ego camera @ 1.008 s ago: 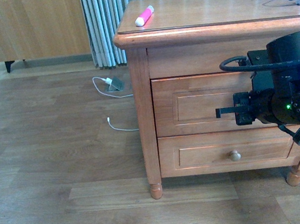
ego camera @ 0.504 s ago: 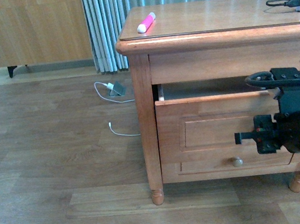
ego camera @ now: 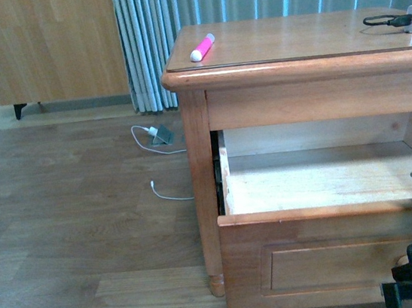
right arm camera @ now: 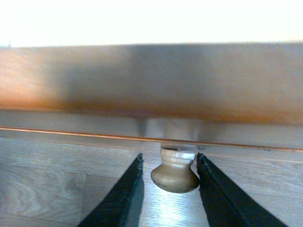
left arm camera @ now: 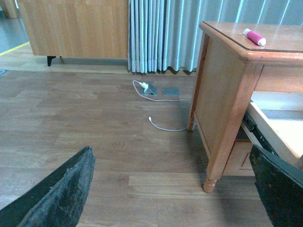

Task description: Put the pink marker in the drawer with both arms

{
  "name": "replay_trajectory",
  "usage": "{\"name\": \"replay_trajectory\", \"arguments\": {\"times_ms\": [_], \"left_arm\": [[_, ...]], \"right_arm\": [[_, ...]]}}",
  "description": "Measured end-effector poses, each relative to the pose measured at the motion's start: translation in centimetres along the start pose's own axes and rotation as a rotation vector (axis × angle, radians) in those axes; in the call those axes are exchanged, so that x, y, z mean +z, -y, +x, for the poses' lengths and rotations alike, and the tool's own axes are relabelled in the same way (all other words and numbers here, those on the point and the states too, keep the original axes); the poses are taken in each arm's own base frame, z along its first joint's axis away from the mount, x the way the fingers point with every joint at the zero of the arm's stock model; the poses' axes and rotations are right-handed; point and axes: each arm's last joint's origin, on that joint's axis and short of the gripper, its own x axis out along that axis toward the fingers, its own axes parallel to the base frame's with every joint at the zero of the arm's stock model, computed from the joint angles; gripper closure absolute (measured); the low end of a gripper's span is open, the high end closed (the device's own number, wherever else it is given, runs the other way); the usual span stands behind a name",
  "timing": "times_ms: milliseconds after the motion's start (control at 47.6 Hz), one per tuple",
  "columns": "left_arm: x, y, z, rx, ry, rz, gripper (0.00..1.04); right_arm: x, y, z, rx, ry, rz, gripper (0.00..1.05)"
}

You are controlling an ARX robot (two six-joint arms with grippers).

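My right claw pinches the knob of the open drawer. My left claw gapes wide, holding nothing.

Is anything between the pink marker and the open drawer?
Nothing visible. The pink marker lies on the nightstand top near its left edge. The drawer below is pulled out, its visible inside bare. The right gripper is low, at the knob.

From between our arms we look slightly down at the nightstand front and its open drawer. Our left wrist camera sits low, well off the nightstand's left front corner. Both views share the pink marker and white cable. Our right wrist camera hugs the knob.
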Motion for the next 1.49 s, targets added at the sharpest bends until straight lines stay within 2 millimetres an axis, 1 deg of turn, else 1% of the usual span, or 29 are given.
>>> {"name": "replay_trajectory", "arguments": {"times_ms": [42, 63, 84, 189, 357, 378, 441, 567, 609, 693, 840, 945, 1134, 1197, 1218, 1303, 1345, 1429, 1450, 1492], "left_arm": [[0.0, 0.0, 0.0, 0.000, 0.000, 0.000, 0.06], [0.0, 0.0, 0.0, 0.000, 0.000, 0.000, 0.06], [0.0, 0.0, 0.0, 0.000, 0.000, 0.000, 0.06], [0.0, 0.0, 0.0, 0.000, 0.000, 0.000, 0.06], [0.0, 0.0, 0.0, 0.000, 0.000, 0.000, 0.06], [0.0, 0.0, 0.0, 0.000, 0.000, 0.000, 0.06], [0.0, 0.0, 0.0, 0.000, 0.000, 0.000, 0.06], [0.0, 0.0, 0.0, 0.000, 0.000, 0.000, 0.06], [0.0, 0.0, 0.0, 0.000, 0.000, 0.000, 0.06], [0.0, 0.0, 0.0, 0.000, 0.000, 0.000, 0.06], [0.0, 0.0, 0.0, 0.000, 0.000, 0.000, 0.06], [0.0, 0.0, 0.0, 0.000, 0.000, 0.000, 0.06], [0.0, 0.0, 0.0, 0.000, 0.000, 0.000, 0.06], [0.0, 0.0, 0.0, 0.000, 0.000, 0.000, 0.06], [0.0, 0.0, 0.0, 0.000, 0.000, 0.000, 0.06], [0.0, 0.0, 0.0, 0.000, 0.000, 0.000, 0.06], [0.0, 0.0, 0.0, 0.000, 0.000, 0.000, 0.06], [0.0, 0.0, 0.0, 0.000, 0.000, 0.000, 0.06], [0.0, 0.0, 0.0, 0.000, 0.000, 0.000, 0.06], [0.0, 0.0, 0.0, 0.000, 0.000, 0.000, 0.06]], "right_arm": [[0.2, -0.1, -0.4, 0.007, 0.015, -0.001, 0.59], [0.3, -0.2, -0.5, 0.008, 0.019, -0.001, 0.57], [0.4, -0.3, -0.8, 0.012, 0.031, 0.000, 0.52], [0.8, -0.3, -2.3, 0.020, 0.058, 0.005, 0.34], [1.5, 0.0, -6.2, 0.045, 0.115, 0.028, 0.07], [1.6, 0.0, -6.7, 0.045, 0.126, 0.032, 0.06], [1.9, 0.3, -8.4, 0.046, 0.160, 0.039, 0.09], [1.9, 1.1, -11.7, 0.029, 0.232, 0.057, 0.08], [1.6, 1.4, -12.9, 0.019, 0.254, 0.065, 0.08], [1.0, 1.9, -14.7, 0.024, 0.287, 0.082, 0.08], [-0.6, 2.8, -16.8, 0.041, 0.358, 0.113, 0.08], [-1.1, 3.6, -17.5, -0.003, 0.415, 0.142, 0.08], [-1.2, 3.6, -17.5, -0.004, 0.413, 0.144, 0.08], [-1.6, 3.5, -17.1, -0.098, 0.565, 0.057, 0.18], [-1.8, 3.3, -17.0, -0.138, 0.631, 0.009, 0.23], [-1.9, 2.7, -17.2, -0.151, 0.733, -0.067, 0.37], [-1.9, 2.6, -17.4, -0.154, 0.748, -0.089, 0.32], [-1.9, 2.6, -17.3, -0.164, 0.747, -0.100, 0.18], [-2.0, 2.6, -17.3, -0.165, 0.745, -0.103, 0.13], [-2.0, 2.6, -17.2, -0.166, 0.743, -0.106, 0.07]]}}
